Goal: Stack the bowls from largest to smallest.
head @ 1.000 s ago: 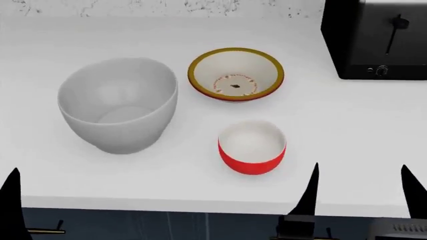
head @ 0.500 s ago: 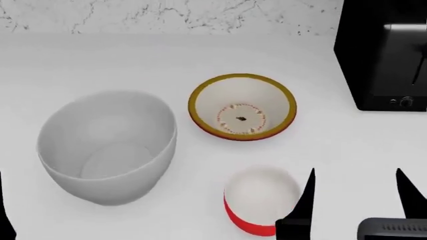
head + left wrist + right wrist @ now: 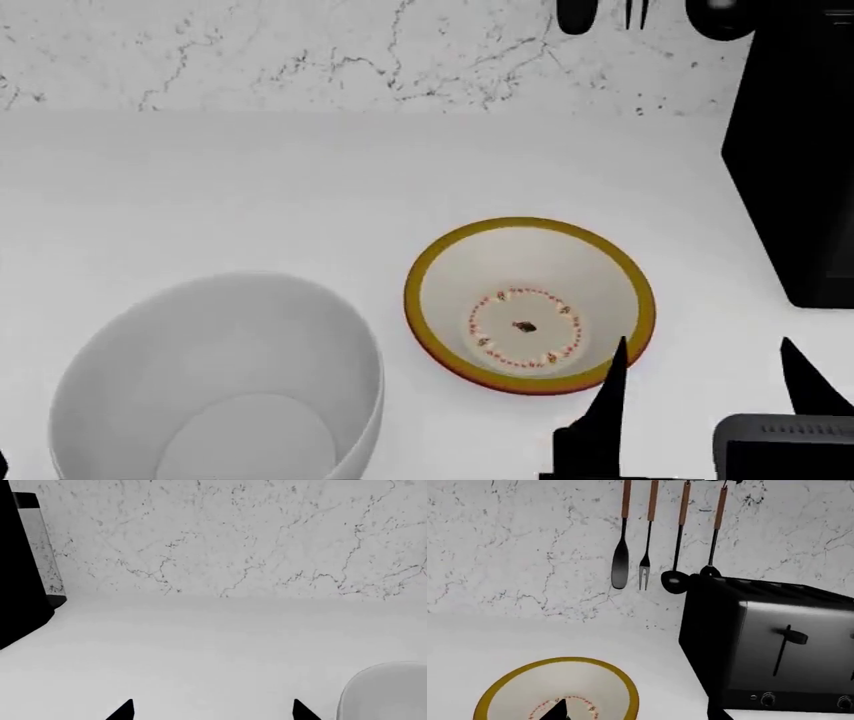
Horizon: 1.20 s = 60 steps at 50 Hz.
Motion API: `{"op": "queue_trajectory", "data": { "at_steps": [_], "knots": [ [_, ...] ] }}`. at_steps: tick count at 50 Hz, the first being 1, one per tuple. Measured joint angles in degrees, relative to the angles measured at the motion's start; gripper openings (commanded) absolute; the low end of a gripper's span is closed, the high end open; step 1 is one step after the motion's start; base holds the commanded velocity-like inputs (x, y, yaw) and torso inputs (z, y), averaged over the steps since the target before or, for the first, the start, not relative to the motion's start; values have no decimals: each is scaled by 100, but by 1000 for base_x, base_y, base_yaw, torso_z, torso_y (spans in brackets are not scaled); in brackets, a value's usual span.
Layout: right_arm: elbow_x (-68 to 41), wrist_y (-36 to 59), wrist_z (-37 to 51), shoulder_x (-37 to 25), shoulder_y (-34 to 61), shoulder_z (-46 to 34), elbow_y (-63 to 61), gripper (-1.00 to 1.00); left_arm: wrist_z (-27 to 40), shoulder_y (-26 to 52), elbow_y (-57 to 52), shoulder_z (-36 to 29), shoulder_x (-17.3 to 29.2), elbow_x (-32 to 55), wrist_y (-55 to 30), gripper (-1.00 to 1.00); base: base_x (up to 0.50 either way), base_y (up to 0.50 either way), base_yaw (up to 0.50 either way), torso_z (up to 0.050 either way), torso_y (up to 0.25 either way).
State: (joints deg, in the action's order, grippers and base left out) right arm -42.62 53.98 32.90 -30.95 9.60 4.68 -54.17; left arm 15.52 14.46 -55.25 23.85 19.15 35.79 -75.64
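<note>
Your head view looks straight down on two of the bowls: the big light-grey bowl (image 3: 220, 385), deep and plain with a smooth matte wall, sits low on your left, and the medium cream bowl (image 3: 530, 304), wide and shallow-sided with a mustard-yellow rim and a ring of red dots around a dark speck, stands just beside it to the right, apart from it. The small red bowl shows in none of your views.

The right wrist view gives you what the head view crops: a black toaster (image 3: 770, 647) with a lever and two knobs, boxy and glossy, and above it a spatula, fork and ladles (image 3: 648, 535) hanging by wooden handles on the veined marble wall (image 3: 514, 550). The left wrist view adds only bare white countertop (image 3: 200, 650), a dark upright object at its edge, and a sliver of the grey bowl's rim.

Your right gripper (image 3: 705, 385) hovers with its dark pointed fingers spread wide, holding nothing, near the cream bowl's rim. Your left gripper (image 3: 212, 711) shows two tips set far apart, also empty.
</note>
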Motion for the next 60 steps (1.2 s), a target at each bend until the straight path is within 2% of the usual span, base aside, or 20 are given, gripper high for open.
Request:
{"op": "queue_trajectory", "data": {
  "at_steps": [5,13,27,42,57,58,60],
  "knots": [
    [-499,384,3,70,608,123,527,100,40,3,1,21,35,32,-37,100,0,0,0,0,0],
    [-1128,962,19,380,1826,217,2024,100,81,-20,7,65,88,87,-64,100,0,0,0,0,0],
    [-974,1140,-340,726,3333,-404,4644,100,137,-58,19,164,140,204,-111,100,0,0,0,0,0],
    [-396,546,-912,1064,4138,-982,6984,100,195,-87,-13,289,182,384,-171,100,0,0,0,0,0],
    [-124,129,-1264,1279,4427,-1221,8189,100,266,-141,2,295,245,489,-108,100,0,0,0,0,1],
    [-117,123,-1273,1281,4430,-1223,8211,-100,272,-147,5,290,250,491,-98,100,0,0,0,0,0],
    [-176,80,-1299,1298,4444,-1196,8221,-100,287,-148,4,291,255,503,-87,100,0,0,0,0,0]
  ]
}}
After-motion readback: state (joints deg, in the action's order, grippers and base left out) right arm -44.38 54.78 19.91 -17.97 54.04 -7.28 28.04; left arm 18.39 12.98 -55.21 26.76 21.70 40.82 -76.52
